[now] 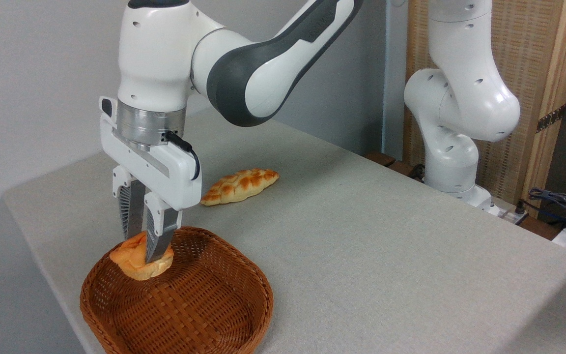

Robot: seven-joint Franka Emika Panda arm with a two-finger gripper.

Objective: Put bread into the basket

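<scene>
I have the hand (145, 246) opening around the bread's middle to let it go, one finger on each side, and the bun is at the far left part of the basket (243, 314), about level with the rim; I can't tell whether its base touches the weave. From the way it sits between the fingers I judge it light, and probably soft or at least a little yielding, so a squeeze across the widest part of the lumpy top is the sensible hold; the paler base is smoother and looks more likely to slip. I see no obvious crushing at the fingers, though the near finger hides much of the contact. It doesn't look fragile, so a short drop into the basket should do no harm. The loaf (240, 185) lies on the tabletop (386, 236) well beyond the basket, untouched
</scene>
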